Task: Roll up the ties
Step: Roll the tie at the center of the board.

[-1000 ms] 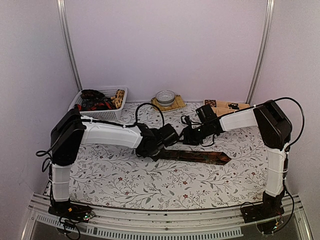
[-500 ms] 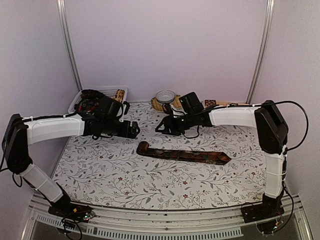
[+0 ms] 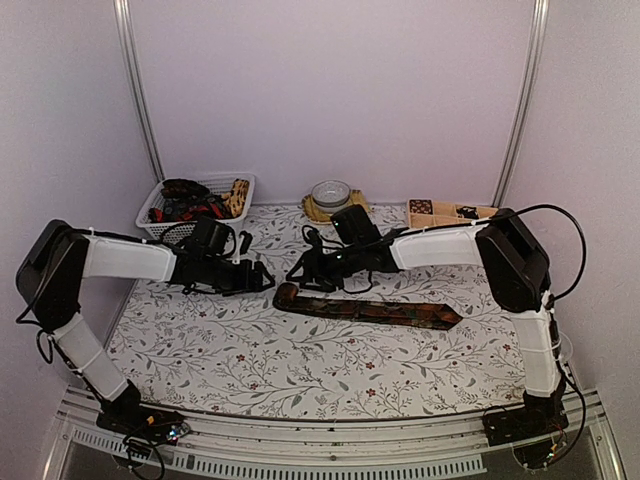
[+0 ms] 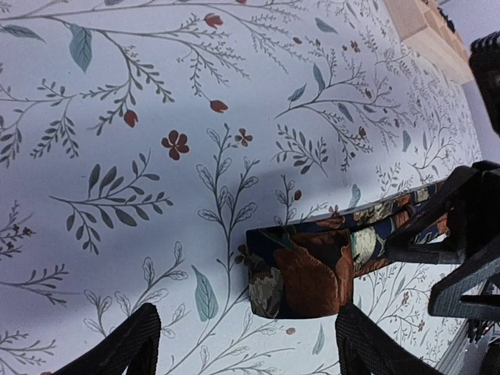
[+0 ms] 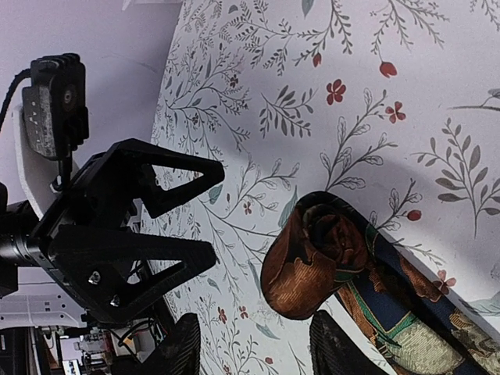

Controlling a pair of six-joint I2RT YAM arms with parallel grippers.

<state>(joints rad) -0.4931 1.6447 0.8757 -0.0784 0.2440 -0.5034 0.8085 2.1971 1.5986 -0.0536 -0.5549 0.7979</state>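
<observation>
The left fingers (image 4: 129,351) and right fingers (image 5: 181,348) are spread and empty, so the dark flowery cloth tie (image 3: 380,311) may unroll at its curled end.

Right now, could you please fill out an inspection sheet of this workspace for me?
Surface: white floral-print tablecloth, lying flat.
Job's things: dark patterned fabric necktie stretched out, its left end rolled; more ties in the white plastic basket.
Clutter: small bowl on a woven mat; wooden compartment tray.
Grippers: left gripper open, empty, facing the rolled end; right gripper open at the rolled end, contact cannot be told.
Cables: black cables run along both arms.
Surroundings: plain pale walls, two metal posts.
</observation>
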